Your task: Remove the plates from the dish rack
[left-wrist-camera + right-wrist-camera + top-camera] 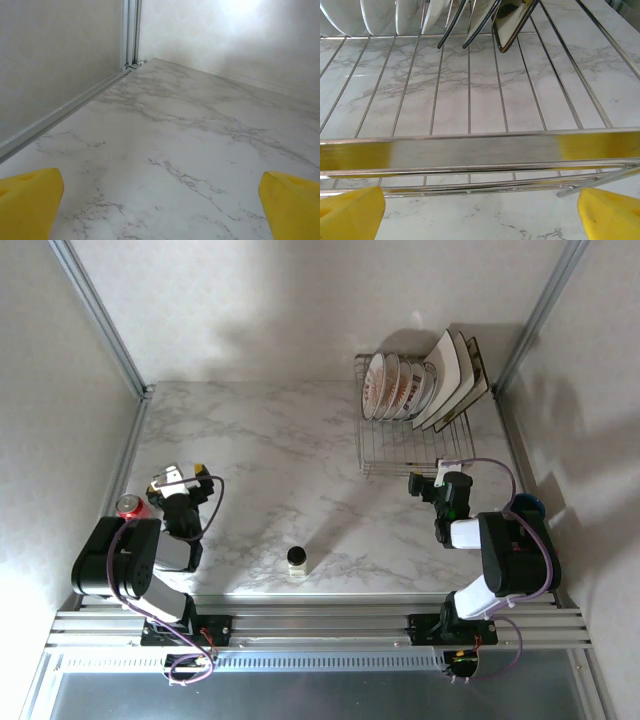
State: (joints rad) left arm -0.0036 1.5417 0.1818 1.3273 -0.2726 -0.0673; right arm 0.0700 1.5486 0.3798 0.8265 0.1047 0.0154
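Left gripper: jaws wide open, holding nothing; in the wrist view its yellow pads hover over bare marble table, touching no object.
Right gripper: jaws spread wide, nothing gripped; yellow pads sit low at either side of the wrist view.
Can: red, at the table's left edge beside the left arm.
Bottle: small, upright, between the two arms near the front edge.
Rack: silver wire, at the far right of the table; its near rail runs left to right.
Round plates: on edge in the rack's far end, in a row running left to right.
Square plates: just right of the round ones, on edge, tops leaning right.
Plates to jaws: all stand well beyond the right gripper, across the rack's wire floor; the near rail lies just ahead of the open pads, and contact cannot be told. The left gripper is well apart from the rack.
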